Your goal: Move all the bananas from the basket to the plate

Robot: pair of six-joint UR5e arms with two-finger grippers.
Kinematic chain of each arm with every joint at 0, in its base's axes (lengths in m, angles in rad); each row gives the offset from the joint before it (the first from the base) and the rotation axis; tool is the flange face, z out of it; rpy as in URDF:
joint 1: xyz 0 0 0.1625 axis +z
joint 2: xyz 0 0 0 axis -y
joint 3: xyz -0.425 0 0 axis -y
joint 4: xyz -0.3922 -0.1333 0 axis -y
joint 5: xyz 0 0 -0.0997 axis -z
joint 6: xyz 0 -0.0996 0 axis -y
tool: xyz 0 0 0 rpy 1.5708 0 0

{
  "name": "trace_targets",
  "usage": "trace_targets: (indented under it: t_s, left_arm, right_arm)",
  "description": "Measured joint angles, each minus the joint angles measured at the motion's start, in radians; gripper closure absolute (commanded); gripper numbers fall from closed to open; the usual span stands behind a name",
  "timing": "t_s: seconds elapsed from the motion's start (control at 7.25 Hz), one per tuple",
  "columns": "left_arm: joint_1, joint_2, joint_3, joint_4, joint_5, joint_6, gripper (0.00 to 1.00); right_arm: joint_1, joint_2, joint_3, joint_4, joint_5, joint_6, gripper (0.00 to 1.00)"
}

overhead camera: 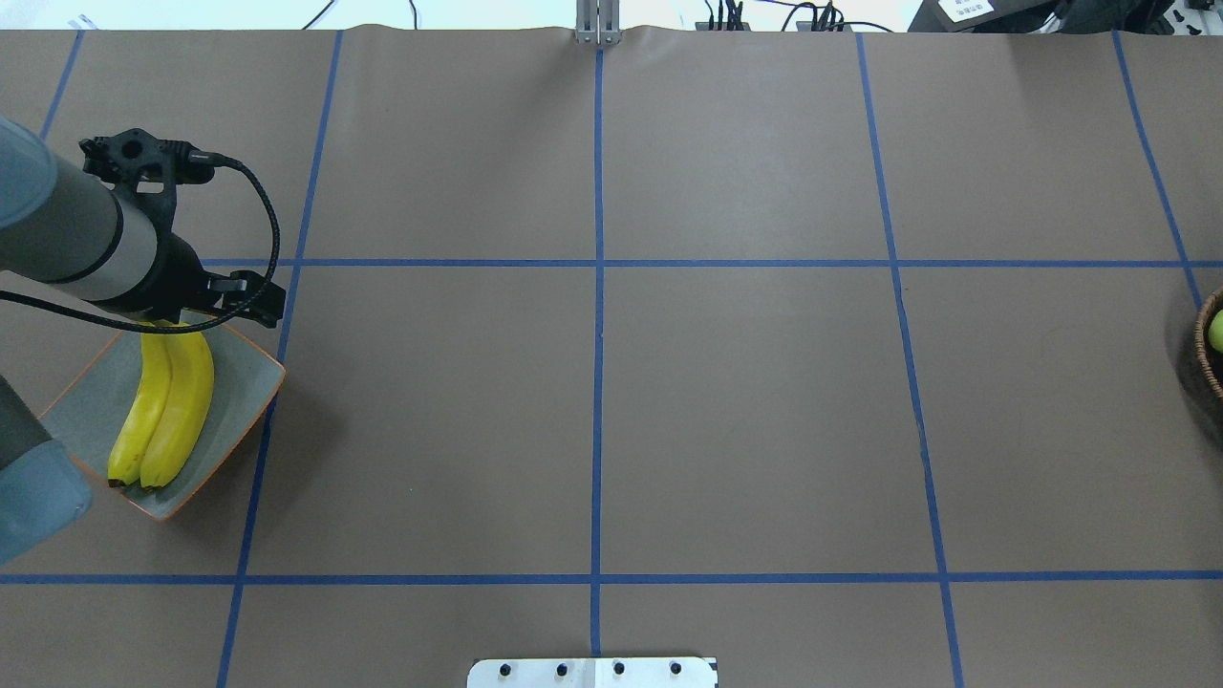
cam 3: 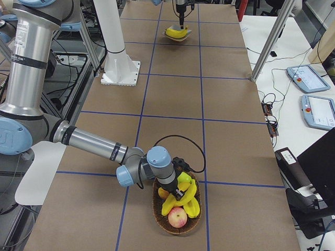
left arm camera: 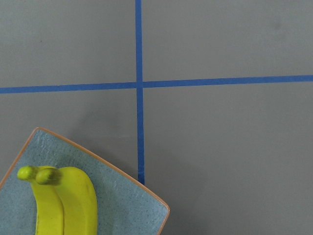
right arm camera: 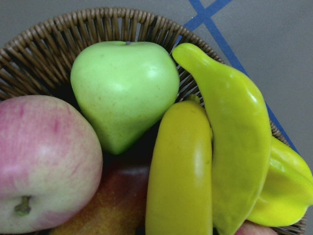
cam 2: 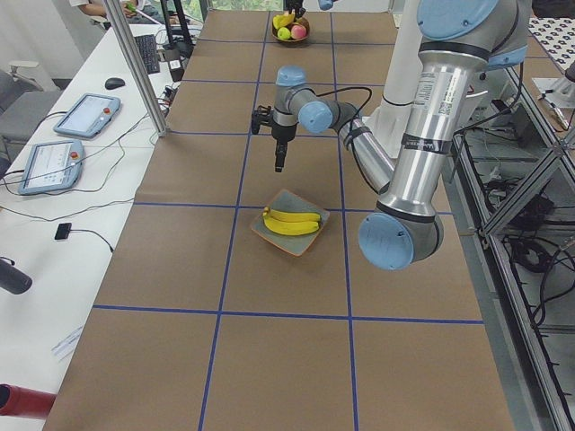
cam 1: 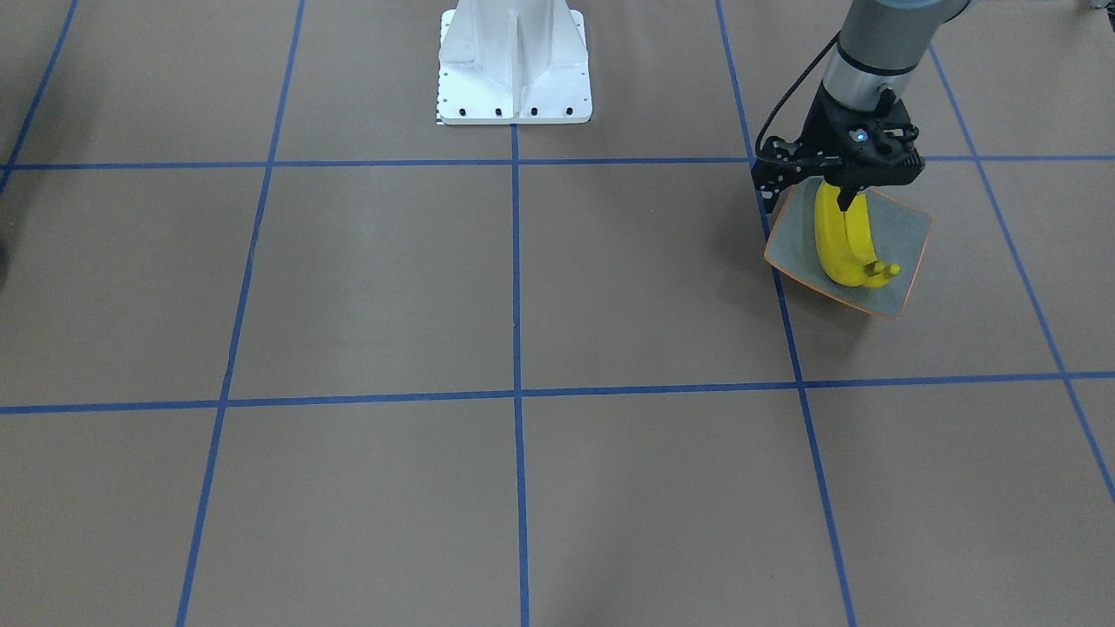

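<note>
Two yellow bananas [cam 1: 841, 239] lie side by side on the grey-green plate [cam 1: 906, 252] with the orange rim, at my far left [overhead camera: 234, 401]. My left gripper [cam 1: 843, 202] hangs above the plate's far end, is open and holds nothing. The left wrist view shows the plate [left arm camera: 117, 191] and the bananas' stem ends [left arm camera: 63, 200]. My right gripper [cam 3: 178, 192] is down in the wicker basket [cam 3: 178, 227] among more bananas [right arm camera: 181, 171]. I cannot tell whether it is open or shut. Its fingers do not show in the right wrist view.
The basket also holds a green apple [right arm camera: 122, 93] and a red apple [right arm camera: 39, 161]. Its rim shows at the overhead view's right edge [overhead camera: 1206, 344]. The robot's white base [cam 1: 514, 65] stands mid-table. Blue tape lines cross the brown table.
</note>
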Motion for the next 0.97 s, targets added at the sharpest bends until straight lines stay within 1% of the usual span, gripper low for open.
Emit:
trace_targets:
  t_s: [0.41, 0.55, 0.83, 0.97]
  left_arm:
    - [0.003, -0.004, 0.001, 0.000, 0.000, -0.025, 0.00]
    - [0.003, -0.004, 0.000, 0.000, 0.001, -0.027, 0.00]
    - [0.003, -0.004, -0.001, 0.000, 0.001, -0.029, 0.00]
    - [0.003, -0.005, -0.004, 0.000, 0.000, -0.029, 0.00]
  right_arm:
    - [0.083, -0.005, 0.050, -0.028, 0.095, -0.004, 1.00]
    - [0.105, -0.007, 0.099, -0.079, 0.121, -0.005, 1.00]
    - [0.138, -0.017, 0.242, -0.246, 0.148, 0.002, 1.00]
    - [0.144, -0.014, 0.291, -0.315, 0.188, 0.037, 1.00]
